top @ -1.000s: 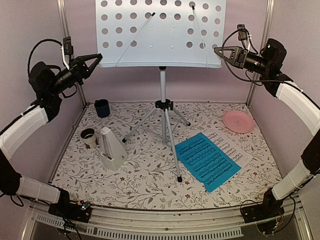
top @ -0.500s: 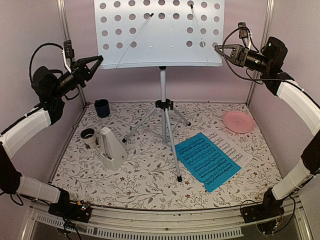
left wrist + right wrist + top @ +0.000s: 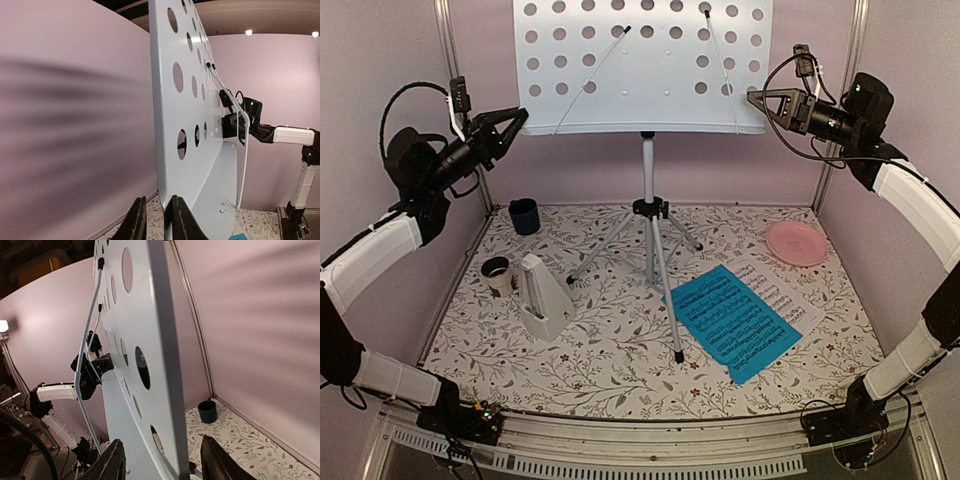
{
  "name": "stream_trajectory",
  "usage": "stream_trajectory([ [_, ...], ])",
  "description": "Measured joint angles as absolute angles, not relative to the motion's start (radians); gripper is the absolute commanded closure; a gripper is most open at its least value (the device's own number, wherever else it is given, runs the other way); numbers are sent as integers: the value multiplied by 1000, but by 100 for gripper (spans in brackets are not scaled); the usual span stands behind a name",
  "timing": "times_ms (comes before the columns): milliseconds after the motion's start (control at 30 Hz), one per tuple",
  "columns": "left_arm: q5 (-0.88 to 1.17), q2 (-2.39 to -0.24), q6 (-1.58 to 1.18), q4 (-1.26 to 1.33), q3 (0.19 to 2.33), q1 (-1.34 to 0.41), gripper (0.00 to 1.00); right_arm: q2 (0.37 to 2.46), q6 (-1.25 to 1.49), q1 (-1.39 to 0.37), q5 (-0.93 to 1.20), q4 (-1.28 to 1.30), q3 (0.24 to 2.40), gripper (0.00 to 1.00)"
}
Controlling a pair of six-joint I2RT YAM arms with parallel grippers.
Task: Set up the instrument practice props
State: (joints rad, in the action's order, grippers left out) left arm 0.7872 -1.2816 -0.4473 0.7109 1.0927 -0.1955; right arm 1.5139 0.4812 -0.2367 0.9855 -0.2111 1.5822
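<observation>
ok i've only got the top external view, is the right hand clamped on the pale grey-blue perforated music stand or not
observer: Not clamped. The right wrist view shows the right hand with its fingers wide apart, one on each side of the edge of the pale grey-blue perforated music stand.
operator: and the left hand
observer: The left wrist view shows the left hand with its fingers nearly together. The stand's edge runs down between them, past their tips. I can't tell whether they touch it.
</observation>
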Motion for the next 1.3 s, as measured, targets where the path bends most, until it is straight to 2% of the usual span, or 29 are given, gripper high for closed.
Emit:
stream_trajectory([
  [100,761,-1275,-419,646,1113,-194,44,1510,471,-237,980,-195,1585,19],
  [167,748,-1266,-407,602,1116,-192,33,1502,466,-230,977,-186,1584,13],
  [300,730,-1231,-393,519,1116,-188,19,1457,467,-195,959,-178,1562,4],
  [367,720,-1202,-384,479,1112,-180,16,1417,467,-178,951,-177,1536,1],
  [700,628,-982,-397,337,933,-98,17,1156,488,-40,916,-175,1234,1],
  [933,607,-941,-422,299,768,-112,24,1077,505,9,851,-59,1012,12],
  [1100,521,-896,-326,239,625,-300,29,1068,505,7,799,32,822,16],
  [1300,363,-915,-162,241,574,-670,30,1095,506,-46,729,87,705,18],
])
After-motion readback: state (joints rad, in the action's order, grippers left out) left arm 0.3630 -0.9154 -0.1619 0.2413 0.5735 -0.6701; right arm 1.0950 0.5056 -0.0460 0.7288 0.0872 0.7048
